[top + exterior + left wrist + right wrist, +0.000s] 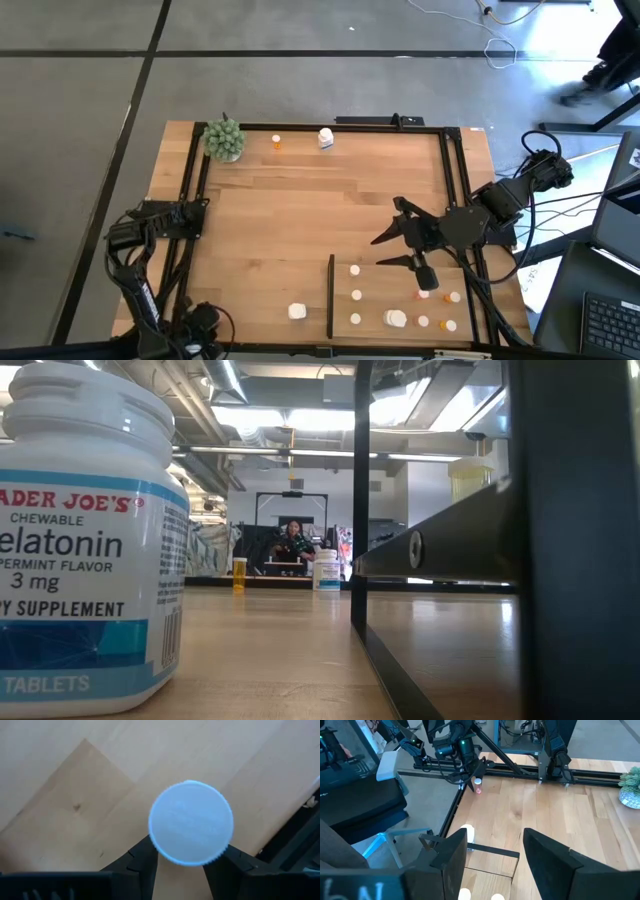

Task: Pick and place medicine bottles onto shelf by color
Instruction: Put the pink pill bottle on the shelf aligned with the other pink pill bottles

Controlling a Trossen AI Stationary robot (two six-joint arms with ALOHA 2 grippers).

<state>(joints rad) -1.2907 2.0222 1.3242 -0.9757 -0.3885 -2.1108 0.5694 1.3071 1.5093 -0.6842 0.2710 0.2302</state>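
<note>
Two arms: left gripper point(187, 857) at the table's point(300, 215) left edge; right gripper point(381, 252) over the wood, just beyond the shelf point(390, 280).
Left jaws: closed partway on a small bottle point(191, 822), one finger on each side of its round white cap. From the right wrist view the body under the cap looks pinkish red. The bottle is off the shelf, well apart from it.
Right jaws: about half open, with nothing between the fingers point(447, 855).
Shelf: pale panel at the table's near right corner, with a black strip point(330, 295) along its left side.
On the shelf: three small white bottles point(356, 295) in a row beside the strip, a chunky white bottle point(396, 318) near them, and two reddish and two orange bottles point(452, 297) farther right.
Off the shelf: a white Melatonin bottle point(296, 312) just left of the strip; it fills the left of the low view.
Far edge: an orange bottle point(277, 142) and a white bottle point(325, 138) stand apart, right of a green plant point(224, 138).
Background: a person point(293, 540) sits in the room beyond the table.
</note>
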